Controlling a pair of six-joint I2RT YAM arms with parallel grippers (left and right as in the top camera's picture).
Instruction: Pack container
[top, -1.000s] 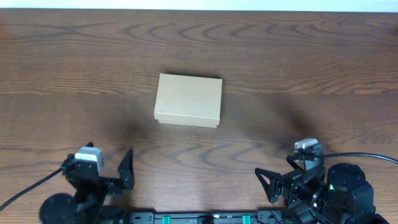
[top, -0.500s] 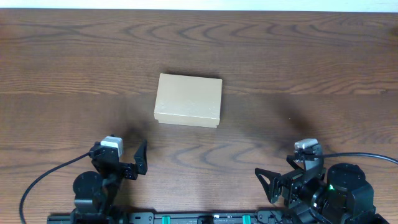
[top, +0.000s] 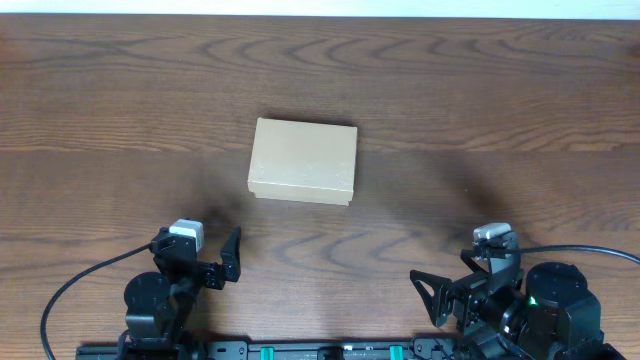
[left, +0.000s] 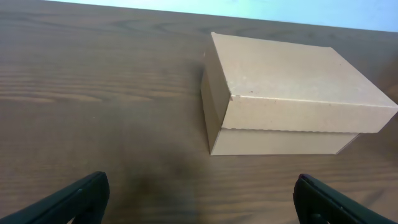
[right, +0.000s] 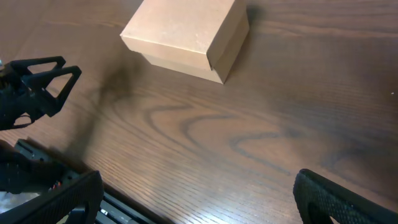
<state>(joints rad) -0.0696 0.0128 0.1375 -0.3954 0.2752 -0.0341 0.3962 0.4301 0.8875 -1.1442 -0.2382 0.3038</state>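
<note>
overhead: straight down, far | wrists: low, oblique, nearer | shared: container (top: 302, 161)

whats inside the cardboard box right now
Cannot tell: the cardboard box has its lid shut, covering the inside. Only its plain tan outside shows, resting on the wooden table.

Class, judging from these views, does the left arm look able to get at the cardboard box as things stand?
Probably yes: the left end effector is open and faces the closed container, with only bare table between them.
</note>
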